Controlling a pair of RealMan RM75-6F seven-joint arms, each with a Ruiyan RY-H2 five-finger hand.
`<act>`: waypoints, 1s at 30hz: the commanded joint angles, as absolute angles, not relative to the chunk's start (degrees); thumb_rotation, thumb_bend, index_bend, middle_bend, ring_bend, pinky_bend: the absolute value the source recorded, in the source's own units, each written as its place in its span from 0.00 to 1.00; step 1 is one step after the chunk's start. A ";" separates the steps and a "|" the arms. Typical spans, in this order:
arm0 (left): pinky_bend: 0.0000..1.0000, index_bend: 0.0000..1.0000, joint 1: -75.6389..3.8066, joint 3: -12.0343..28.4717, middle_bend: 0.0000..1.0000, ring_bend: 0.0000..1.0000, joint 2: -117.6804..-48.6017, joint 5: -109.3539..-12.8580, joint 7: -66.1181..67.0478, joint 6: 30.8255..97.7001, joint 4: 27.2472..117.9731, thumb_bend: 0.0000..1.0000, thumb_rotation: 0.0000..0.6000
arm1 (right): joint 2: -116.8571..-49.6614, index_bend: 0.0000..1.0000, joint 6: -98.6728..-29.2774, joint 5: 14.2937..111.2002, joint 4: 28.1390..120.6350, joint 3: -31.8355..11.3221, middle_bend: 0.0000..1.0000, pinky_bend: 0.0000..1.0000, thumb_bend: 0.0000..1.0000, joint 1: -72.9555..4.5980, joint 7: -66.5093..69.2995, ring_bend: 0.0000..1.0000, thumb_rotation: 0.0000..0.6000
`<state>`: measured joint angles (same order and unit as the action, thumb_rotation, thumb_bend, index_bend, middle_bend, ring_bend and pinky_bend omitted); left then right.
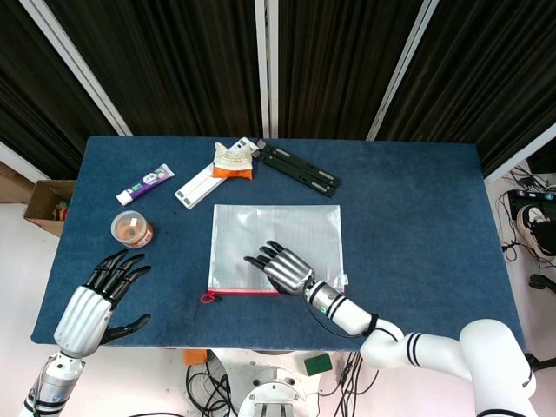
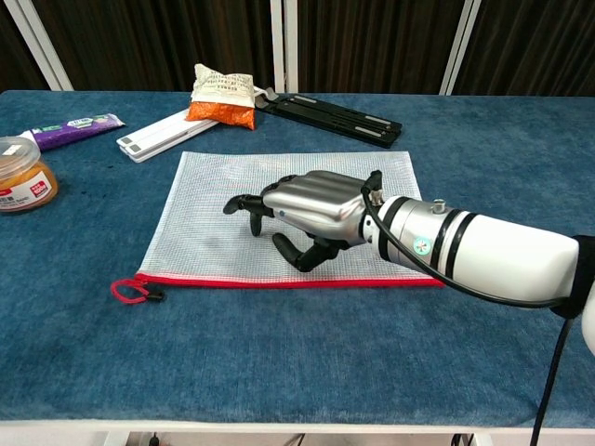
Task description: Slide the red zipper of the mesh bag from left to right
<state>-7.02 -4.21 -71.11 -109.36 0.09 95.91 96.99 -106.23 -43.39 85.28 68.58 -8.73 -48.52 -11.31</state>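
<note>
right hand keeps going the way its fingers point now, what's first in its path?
The right hand hovers over the mesh bag, fingers pointing toward the bag's left side. Straight on, it likely crosses bare mesh, then blue table. The red zipper pull sits nearer the front edge, probably off that line; depth unclear.

Bright, even overhead light is filling both views, and the blue tabletop (image 1: 417, 226) is showing clearly with only soft, faint shadows. The metal right hand (image 2: 311, 206) is catching pale highlights and casting a dim shadow onto the mesh bag (image 2: 214, 209). The dark curtains (image 1: 182, 61) are staying nearly black. Focus is looking sharp throughout.
</note>
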 commanded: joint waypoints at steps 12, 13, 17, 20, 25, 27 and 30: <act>0.14 0.19 -7.47 -3.98 0.12 0.05 -71.65 -109.72 -0.96 95.44 95.93 0.14 1.00 | -95.98 0.06 -47.82 80.20 74.29 -4.32 0.28 0.13 0.76 -42.15 -17.75 0.11 1.00; 0.14 0.19 -7.49 -3.95 0.12 0.05 -71.66 -109.79 -0.95 95.47 95.94 0.14 1.00 | -95.03 0.06 -48.43 80.28 75.24 -4.15 0.28 0.13 0.76 -41.77 -17.86 0.11 1.00; 0.14 0.19 -7.56 -3.80 0.12 0.05 -71.60 -109.71 -0.98 95.47 95.83 0.14 1.00 | -90.67 0.06 -52.51 84.34 80.86 -3.66 0.28 0.13 0.75 -40.96 -14.79 0.11 1.00; 0.14 0.19 -7.53 -3.72 0.12 0.05 -71.59 -109.53 -1.10 95.51 95.77 0.14 1.00 | -88.65 0.06 -55.47 88.98 84.29 -3.58 0.30 0.13 0.70 -41.57 -12.81 0.11 1.00; 0.14 0.19 -7.03 -3.89 0.12 0.05 -71.80 -109.39 -1.06 96.03 95.43 0.14 1.00 | -89.79 0.13 -53.82 91.81 88.15 -4.51 0.33 0.15 0.39 -44.88 -15.32 0.12 1.00; 0.14 0.19 -6.75 -3.96 0.12 0.05 -71.81 -109.25 -1.06 96.34 95.35 0.14 1.00 | -92.19 0.19 -51.23 90.90 88.39 -5.27 0.33 0.15 0.30 -46.71 -18.09 0.12 1.00; 0.14 0.19 -6.31 -4.05 0.12 0.05 -71.71 -109.23 -0.97 96.92 95.32 0.14 1.00 | -97.05 0.27 -47.66 88.22 86.63 -6.70 0.33 0.16 0.20 -49.16 -23.93 0.12 1.00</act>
